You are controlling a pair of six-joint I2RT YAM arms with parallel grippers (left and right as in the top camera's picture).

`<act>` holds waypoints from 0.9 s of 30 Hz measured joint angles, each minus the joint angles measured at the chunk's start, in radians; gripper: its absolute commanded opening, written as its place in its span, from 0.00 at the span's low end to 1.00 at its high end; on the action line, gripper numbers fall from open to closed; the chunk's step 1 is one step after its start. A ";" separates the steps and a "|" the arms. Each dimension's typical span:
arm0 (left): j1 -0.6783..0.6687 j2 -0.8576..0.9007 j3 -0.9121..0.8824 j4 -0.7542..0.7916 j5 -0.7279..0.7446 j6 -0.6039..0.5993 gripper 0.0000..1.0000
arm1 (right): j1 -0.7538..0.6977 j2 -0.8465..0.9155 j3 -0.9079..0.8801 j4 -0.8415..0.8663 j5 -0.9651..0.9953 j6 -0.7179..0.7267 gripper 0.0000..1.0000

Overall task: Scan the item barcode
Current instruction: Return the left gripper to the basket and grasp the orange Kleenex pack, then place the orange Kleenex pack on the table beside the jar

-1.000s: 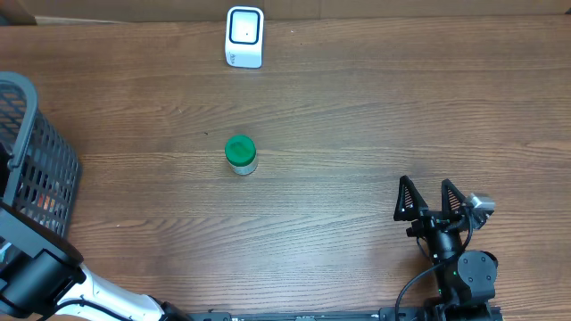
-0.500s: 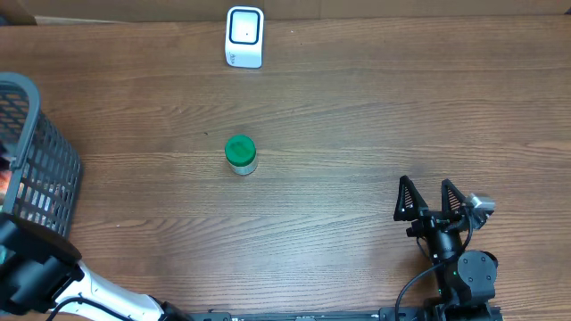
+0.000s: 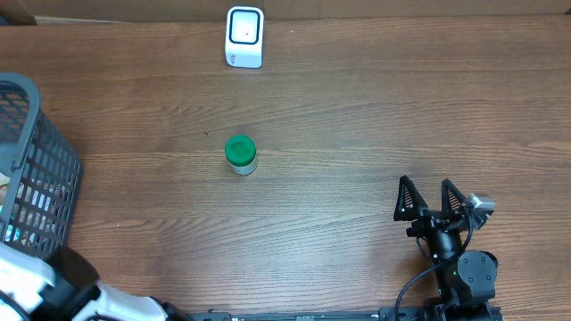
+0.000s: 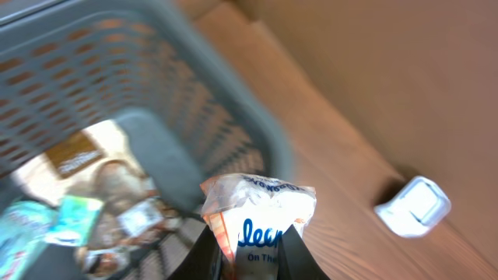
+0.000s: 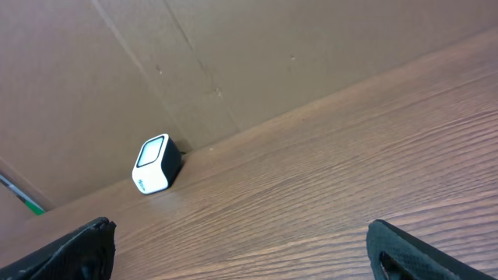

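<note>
The jaws of the left gripper (image 4: 249,250) are clamped nearly together on the lower end of a small packet (image 4: 261,208), which stands up out of the grip with its crimped top edge uppermost, hanging above the near rim of the grey mesh basket (image 4: 163,54). The packet looks light, soft and crinkly, a white film pouch with an orange edge. It will likely flex and twist in a pinch, so a hold low on the sealed margin, as here, seems best, leaving the printed faces free. Where the barcode lies cannot be told. Blue lettering reads "lean", its start hidden, with "On The" beneath; the rest is blurred. Below in the basket lie other packs (image 4: 74,218), one teal and one brown, their print unreadable. Farther out, the white scanner (image 4: 412,206) stands on the wooden table (image 3: 357,116) by the cardboard wall, well apart from the packet. A green-lidded jar (image 3: 240,153) stands mid-table. The right gripper (image 3: 431,198) rests far off, jaws spread wide and empty.
</note>
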 measured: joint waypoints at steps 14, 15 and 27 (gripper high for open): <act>-0.455 -0.079 -0.129 -0.100 -0.072 0.015 0.08 | 0.000 0.000 0.000 0.000 0.000 0.000 1.00; -0.485 -0.078 -0.170 -0.097 -0.087 0.015 0.07 | 0.000 0.000 0.000 0.000 0.000 0.000 1.00; -0.714 -0.062 -0.881 0.193 -0.176 0.003 0.09 | 0.000 -0.001 0.000 0.000 0.000 0.000 1.00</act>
